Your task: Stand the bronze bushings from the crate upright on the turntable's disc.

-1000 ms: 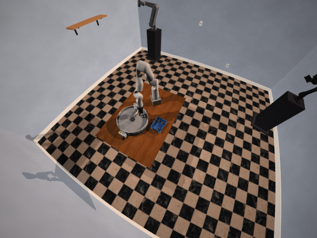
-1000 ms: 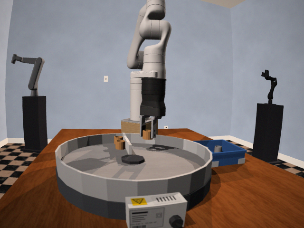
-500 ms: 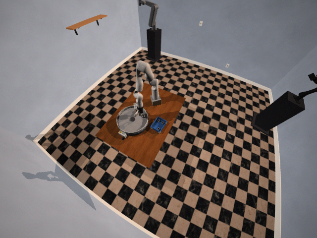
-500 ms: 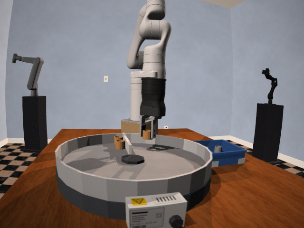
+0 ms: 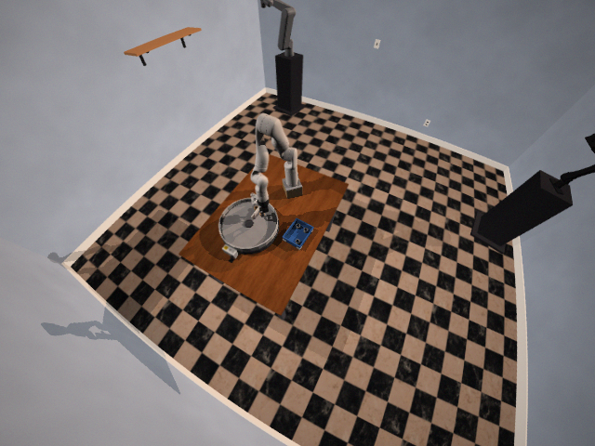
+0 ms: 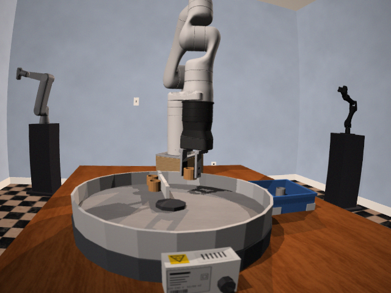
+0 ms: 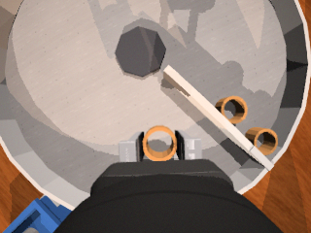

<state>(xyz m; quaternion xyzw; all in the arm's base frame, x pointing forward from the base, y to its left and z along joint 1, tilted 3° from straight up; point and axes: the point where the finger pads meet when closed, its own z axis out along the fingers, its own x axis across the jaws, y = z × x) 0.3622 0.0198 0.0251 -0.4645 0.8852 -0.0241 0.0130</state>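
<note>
My gripper (image 6: 189, 173) is shut on a bronze bushing (image 7: 159, 143), held upright over the far part of the turntable's grey disc (image 6: 176, 208), above its surface. In the wrist view the bushing's open end faces up between the fingers. Two more bronze bushings (image 6: 153, 183) stand upright on the disc beside a thin white divider (image 6: 165, 188); they also show in the wrist view (image 7: 232, 109) (image 7: 263, 140). The dark hub (image 6: 170, 204) sits at the disc's centre. The blue crate (image 6: 284, 195) to the right holds a steel bushing (image 6: 280, 190).
The turntable has a raised grey rim (image 6: 170, 233). A white control box (image 6: 200, 269) stands at its front. The arm's base block (image 6: 167, 162) is behind the turntable. Black pedestals (image 6: 44, 157) (image 6: 343, 168) stand off the table.
</note>
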